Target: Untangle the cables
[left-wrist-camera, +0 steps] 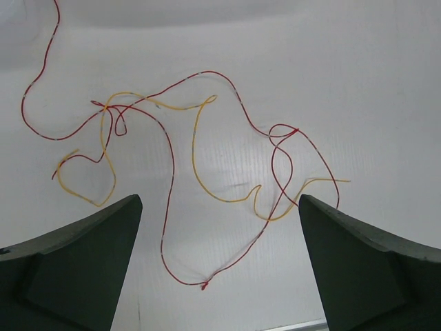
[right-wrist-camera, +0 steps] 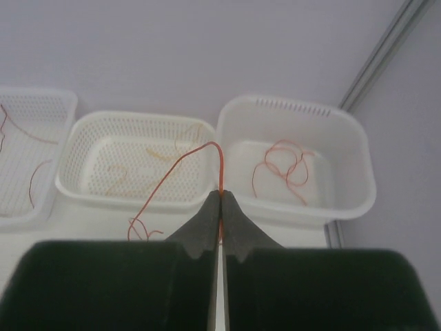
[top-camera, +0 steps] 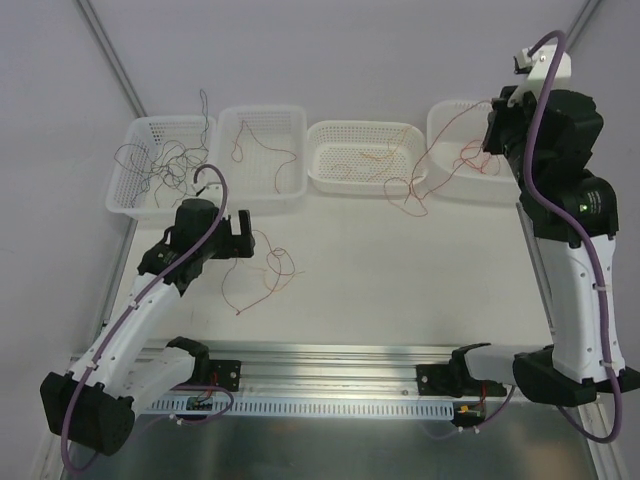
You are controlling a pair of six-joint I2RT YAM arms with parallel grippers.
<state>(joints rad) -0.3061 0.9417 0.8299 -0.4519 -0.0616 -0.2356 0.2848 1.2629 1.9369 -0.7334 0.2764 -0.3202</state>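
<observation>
Left gripper (left-wrist-camera: 219, 203), 9 o'clock, jaws spread over tangled dark red wire (left-wrist-camera: 169, 165) and yellow wire (left-wrist-camera: 194, 158) on bench (left-wrist-camera: 358, 83). Right gripper (right-wrist-camera: 221, 196), 1 o'clock, jaws pinching red wire (right-wrist-camera: 180, 160).

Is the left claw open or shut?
Open. The left claw has its fingers wide apart above the tangled red and yellow cables, gripping nothing.

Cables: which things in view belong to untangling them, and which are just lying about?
Job: dark red wire, yellow wire, bright red wire pinched in right gripper, open left gripper, four white baskets holding wires.
Lying about: purple arm hoses, slotted rail.
</observation>
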